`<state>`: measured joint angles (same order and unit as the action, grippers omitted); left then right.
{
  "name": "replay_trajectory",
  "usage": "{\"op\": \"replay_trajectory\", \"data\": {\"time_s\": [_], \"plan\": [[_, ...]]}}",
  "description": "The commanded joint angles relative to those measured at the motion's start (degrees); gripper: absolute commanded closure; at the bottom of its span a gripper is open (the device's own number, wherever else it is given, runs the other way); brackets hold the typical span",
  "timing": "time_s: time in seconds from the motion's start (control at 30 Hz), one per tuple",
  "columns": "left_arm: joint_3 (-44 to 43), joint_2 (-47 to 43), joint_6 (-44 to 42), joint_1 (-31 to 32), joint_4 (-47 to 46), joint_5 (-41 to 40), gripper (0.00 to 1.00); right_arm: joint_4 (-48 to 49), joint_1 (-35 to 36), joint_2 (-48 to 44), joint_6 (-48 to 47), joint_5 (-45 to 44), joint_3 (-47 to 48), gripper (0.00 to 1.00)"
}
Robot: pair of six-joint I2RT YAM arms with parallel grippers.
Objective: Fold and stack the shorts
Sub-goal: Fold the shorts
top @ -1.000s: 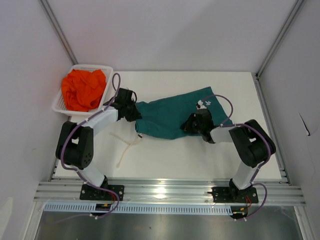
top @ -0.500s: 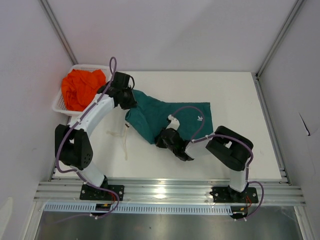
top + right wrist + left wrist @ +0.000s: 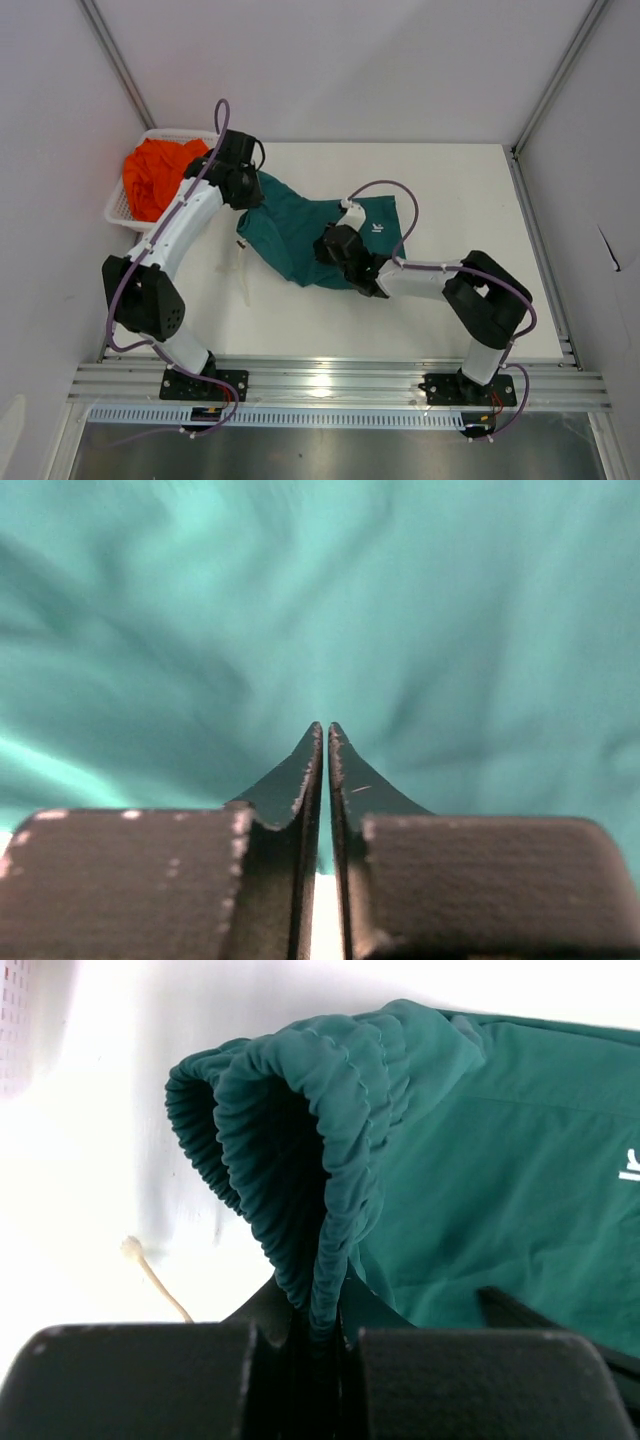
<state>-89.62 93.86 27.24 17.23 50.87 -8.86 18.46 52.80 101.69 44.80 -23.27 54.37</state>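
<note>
The dark teal-green shorts (image 3: 300, 240) lie bunched on the white table, mid-left. My left gripper (image 3: 246, 192) is shut on their gathered elastic waistband (image 3: 300, 1130), which hangs lifted from the jaws (image 3: 318, 1325). My right gripper (image 3: 336, 246) hovers above the middle of the shorts. Its jaws (image 3: 326, 730) are pressed together with nothing between them. The bright orange shorts (image 3: 158, 172) lie crumpled in the white mesh basket (image 3: 118, 208) at the back left.
A loose white drawstring (image 3: 240, 278) lies on the table left of the teal shorts, and its end shows in the left wrist view (image 3: 155, 1278). The basket stands against the left wall. Bare table lies to the right and front.
My left gripper has lifted the waistband back and left toward the basket. My right gripper swung left and forward with the fabric, then back over the shorts, which are now folded more narrowly.
</note>
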Motion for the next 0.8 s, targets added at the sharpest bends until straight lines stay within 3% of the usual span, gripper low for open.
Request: {"op": "replay_trajectory", "data": {"time_s": [0.0, 0.1, 0.3, 0.57, 0.77], "plan": [[-2.66, -0.88, -2.46, -0.18, 1.42, -1.51, 1.0, -1.51, -4.17, -2.9, -4.36, 1.52, 3.9, 0.95], [-2.93, 0.17, -3.07, -0.18, 2.04, -1.6, 1.0, -0.8, -6.73, -0.54, -4.54, 8.81, 6.7, 1.0], [-4.5, 2.29, -3.43, 0.17, 2.92, -2.12, 1.0, 4.99, -11.22, 7.9, -3.93, 20.52, 12.5, 1.0], [-5.56, 2.2, -3.25, 0.43, 3.97, -3.53, 1.0, 6.41, -13.59, 15.99, -3.75, 24.85, 19.81, 1.0], [-7.93, 2.55, -3.6, 0.87, 5.73, -5.64, 1.0, 5.98, -16.75, 13.63, -3.48, 25.29, 15.53, 1.0]]}}
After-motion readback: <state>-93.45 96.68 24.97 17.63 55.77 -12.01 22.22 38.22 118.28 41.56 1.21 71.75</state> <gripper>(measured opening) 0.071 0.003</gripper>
